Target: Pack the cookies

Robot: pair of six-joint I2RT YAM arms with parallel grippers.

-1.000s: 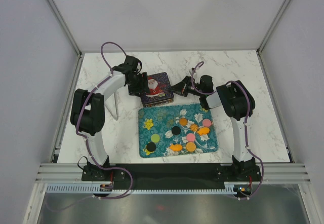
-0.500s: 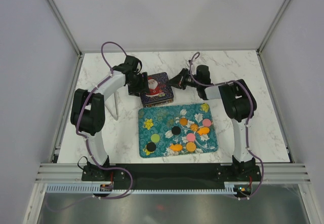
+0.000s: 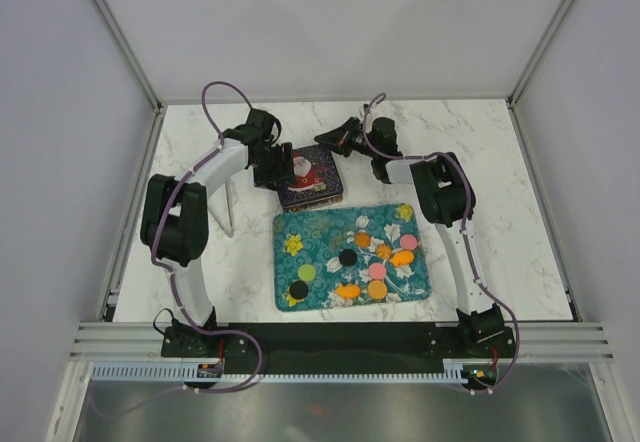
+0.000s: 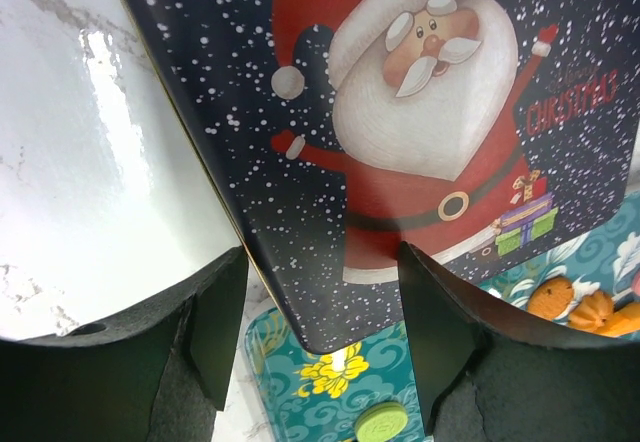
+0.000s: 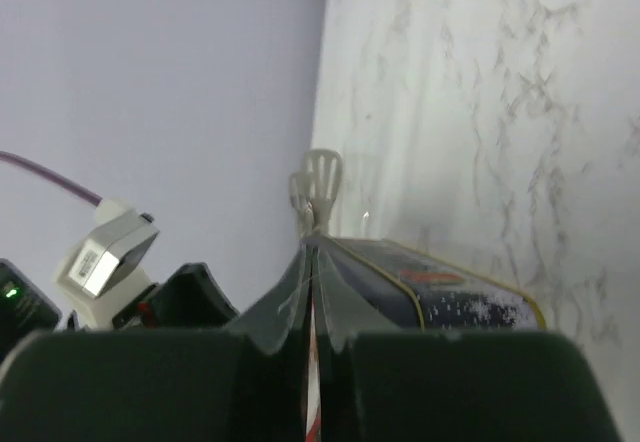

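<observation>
Locate on white marble table (image 3: 500,162) the teal flower-patterned rectangular tray (image 3: 320,230), with dark-blue Santa-printed metal tin (image 3: 310,174) just beyond its far edge. Find small flat round cookies (image 3: 377,270), orange, pink, green and black, scattered on tray. Note left gripper (image 4: 320,262) spread wide, fingers straddling a corner of tin; right gripper (image 5: 312,247) closed, tips together over tin's far edge.

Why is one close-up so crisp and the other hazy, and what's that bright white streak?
Left wrist view: the dark blue Santa-printed metal tin is crisp; the streak is glare off the glossy white marble table. Right wrist view: soft throughout, its dark end effector likely too near to focus. Top external view: even light, only faint shadows.
</observation>
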